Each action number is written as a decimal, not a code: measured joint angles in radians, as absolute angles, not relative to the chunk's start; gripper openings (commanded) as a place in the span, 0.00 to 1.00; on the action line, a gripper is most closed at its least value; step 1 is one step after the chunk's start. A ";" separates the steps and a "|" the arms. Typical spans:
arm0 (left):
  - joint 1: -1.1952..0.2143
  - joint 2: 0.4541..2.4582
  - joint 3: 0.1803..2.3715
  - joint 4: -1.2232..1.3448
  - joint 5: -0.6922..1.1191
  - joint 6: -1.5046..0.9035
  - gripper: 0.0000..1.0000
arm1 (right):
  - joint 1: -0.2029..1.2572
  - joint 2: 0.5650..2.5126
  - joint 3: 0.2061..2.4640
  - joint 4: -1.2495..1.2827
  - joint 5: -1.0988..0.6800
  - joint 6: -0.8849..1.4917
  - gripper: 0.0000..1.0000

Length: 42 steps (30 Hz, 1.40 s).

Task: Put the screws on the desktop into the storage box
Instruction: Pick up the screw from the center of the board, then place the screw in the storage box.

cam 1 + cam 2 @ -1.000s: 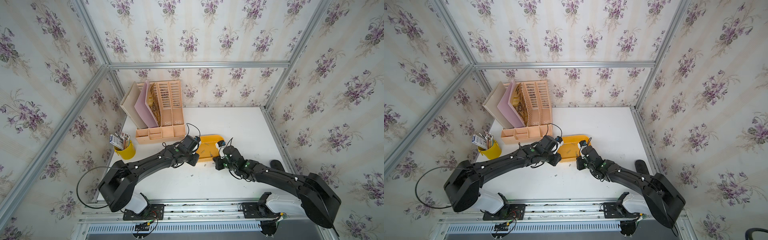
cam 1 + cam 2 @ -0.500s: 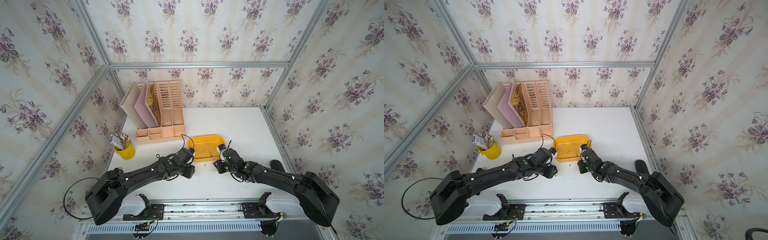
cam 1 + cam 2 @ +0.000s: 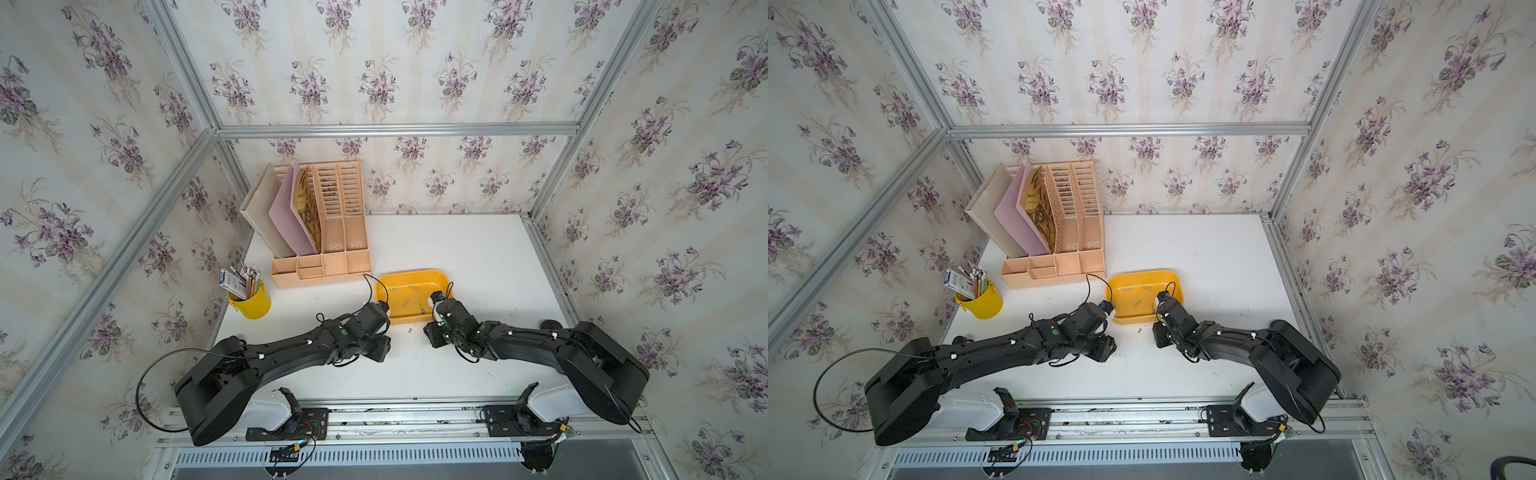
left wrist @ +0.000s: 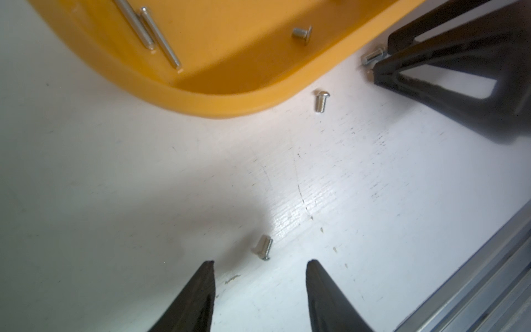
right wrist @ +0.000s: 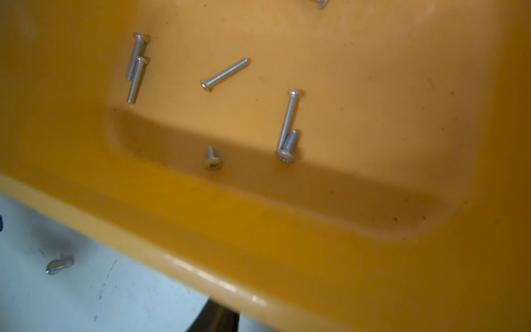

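Loose screws [image 3: 409,331]: we find three on the desktop [image 4: 115,172], all on the near side of the storage box [image 4: 230,107]. One [image 4: 265,247] lies just ahead of the left gripper [image 4: 260,263], one [image 4: 321,102] just beside the box rim, and one [image 4: 370,58] at the tips of the right gripper [image 4: 382,56].
Stowed screws [image 5: 287,126]: several, long and short, lie flat on the box floor.
Handling: we judge them light, rigid, smooth and round, so apt to roll or skid from a fingertip; not fragile.
Hold: across the shank, close under the head, tips down on the desktop.
Left gripper: jaws apart, empty, low over the desktop.
Right gripper: jaws apart with its screw between the tips; whether they touch it we cannot tell.
Surroundings: file rack [image 3: 332,232] and pencil cup [image 3: 251,301] stand well apart, at the far left.
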<state>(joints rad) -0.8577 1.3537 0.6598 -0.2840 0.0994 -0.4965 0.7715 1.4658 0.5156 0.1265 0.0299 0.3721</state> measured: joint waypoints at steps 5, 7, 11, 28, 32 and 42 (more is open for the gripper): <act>-0.858 1.354 0.662 -0.284 0.092 -0.496 0.54 | 0.772 1.481 0.518 0.145 0.044 0.367 0.22; -0.858 1.356 0.664 -0.284 0.091 -0.496 0.55 | 0.771 1.481 0.516 0.145 0.045 0.367 0.16; -0.858 1.364 0.672 -0.284 0.091 -0.495 0.55 | 0.771 1.477 0.508 0.152 0.049 0.366 0.09; -0.858 1.380 0.699 -0.288 0.089 -0.484 0.54 | 0.771 1.301 0.522 0.050 0.004 0.356 0.00; -0.863 1.402 0.720 -0.282 0.089 -0.478 0.59 | 0.769 1.273 0.599 0.010 0.003 0.344 0.00; -0.880 1.501 0.765 -0.222 0.101 -0.478 0.62 | 0.715 1.514 0.805 -0.005 0.011 0.271 0.03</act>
<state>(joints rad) -0.8803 1.5005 0.7650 -0.2218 0.1005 -0.4782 0.7155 1.5143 0.8055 -0.0048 0.0109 0.2710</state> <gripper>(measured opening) 0.615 0.059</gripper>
